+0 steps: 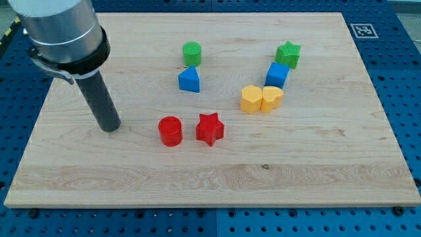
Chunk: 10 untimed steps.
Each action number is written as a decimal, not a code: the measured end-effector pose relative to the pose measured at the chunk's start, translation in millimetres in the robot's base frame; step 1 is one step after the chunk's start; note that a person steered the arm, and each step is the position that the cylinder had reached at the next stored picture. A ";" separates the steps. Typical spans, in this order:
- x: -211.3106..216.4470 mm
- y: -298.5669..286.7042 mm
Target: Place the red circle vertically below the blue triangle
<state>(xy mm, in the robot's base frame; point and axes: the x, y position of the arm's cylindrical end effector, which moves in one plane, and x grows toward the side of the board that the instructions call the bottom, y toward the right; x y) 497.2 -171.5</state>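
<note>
No brand name or readable wording is showing anywhere; the only marking is a black-and-white square tag (362, 29) sitting at the top right corner of the wooden bench (316, 178), and its pattern carries no letters. A blue pegboard (401, 79) is lying around the bench.

The arm is carrying no gripper, only a dark rod, so there is nothing spread or pressed together. My tip (110, 129) is resting on the bench well to the view's left of the red circle (170, 131), apart from it, with bare wood between them.

The red circle is sitting just beside the red star (210, 128), on its left. The blue triangle (189, 80) is lying above them, slightly right of the circle, with the green cylinder (192, 52) just above it. Farther right, the green star (287, 54) is standing above the blue cube (277, 75), and two yellow blocks, a hexagon (251, 99) and a heart (272, 99), are touching side by side.
</note>
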 end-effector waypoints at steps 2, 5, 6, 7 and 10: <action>2.6 64.9; 19.3 76.7; 19.8 77.4; 26.8 75.6; 31.3 77.4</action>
<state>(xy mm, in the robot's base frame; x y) 528.6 -94.1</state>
